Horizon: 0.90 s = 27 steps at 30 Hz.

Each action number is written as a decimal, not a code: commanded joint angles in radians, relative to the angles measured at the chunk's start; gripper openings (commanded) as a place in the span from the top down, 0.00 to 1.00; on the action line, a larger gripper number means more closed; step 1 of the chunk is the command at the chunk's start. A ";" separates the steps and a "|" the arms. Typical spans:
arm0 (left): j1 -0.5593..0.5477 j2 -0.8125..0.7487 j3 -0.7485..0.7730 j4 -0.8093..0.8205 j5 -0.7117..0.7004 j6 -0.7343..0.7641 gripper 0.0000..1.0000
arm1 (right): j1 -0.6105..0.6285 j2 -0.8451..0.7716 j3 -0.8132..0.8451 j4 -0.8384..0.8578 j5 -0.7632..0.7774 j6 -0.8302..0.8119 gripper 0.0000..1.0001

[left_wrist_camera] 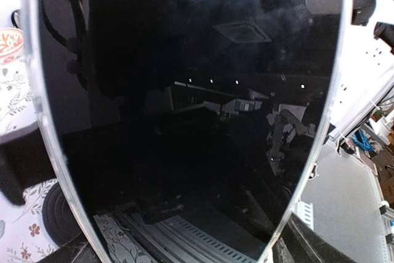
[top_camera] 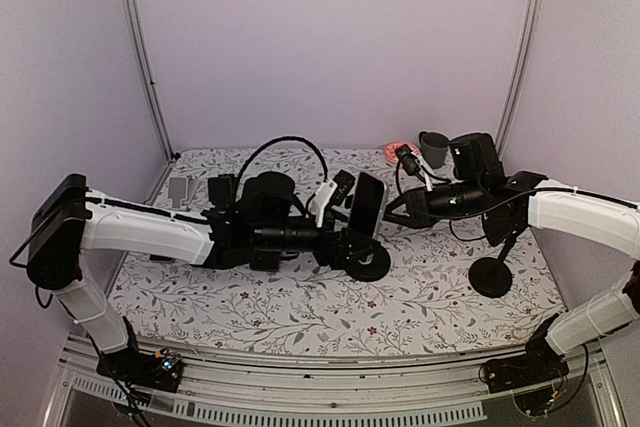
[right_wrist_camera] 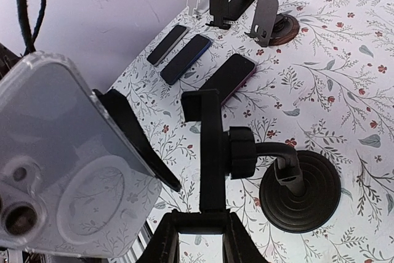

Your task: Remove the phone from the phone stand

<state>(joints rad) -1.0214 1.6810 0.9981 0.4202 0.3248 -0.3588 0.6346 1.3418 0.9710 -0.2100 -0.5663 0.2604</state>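
Note:
The phone (top_camera: 368,202), in a clear case, stands upright over the middle of the table; its dark screen (left_wrist_camera: 184,109) fills the left wrist view. My left gripper (top_camera: 352,217) is shut on it; one black finger (right_wrist_camera: 138,137) shows along the phone's edge behind its back (right_wrist_camera: 61,170). The black phone stand has a round base (top_camera: 367,262) on the cloth and a bare cradle (right_wrist_camera: 210,152) beside the phone, apart from it. My right gripper (top_camera: 393,211) is shut on the cradle's lower bar, which sits between the right gripper's fingertips (right_wrist_camera: 200,238).
Three phones (right_wrist_camera: 186,58) lie flat on the flowered cloth at the far left, with other small stands (right_wrist_camera: 225,4) behind them. A second round-based stand (top_camera: 490,275) is under the right arm. A grey cup (top_camera: 434,149) and a red-patterned dish (top_camera: 398,153) sit at the back.

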 commanded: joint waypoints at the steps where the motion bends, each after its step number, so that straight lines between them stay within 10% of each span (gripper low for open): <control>1: 0.002 -0.128 -0.069 0.111 -0.058 0.001 0.68 | -0.006 -0.018 0.003 0.023 0.035 0.026 1.00; 27: 0.165 -0.430 -0.300 0.043 -0.342 -0.057 0.68 | -0.028 0.303 0.471 0.082 0.113 -0.046 1.00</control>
<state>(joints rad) -0.8749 1.2995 0.7048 0.4206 0.0284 -0.4160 0.6205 1.5917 1.3273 -0.2131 -0.4721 0.2462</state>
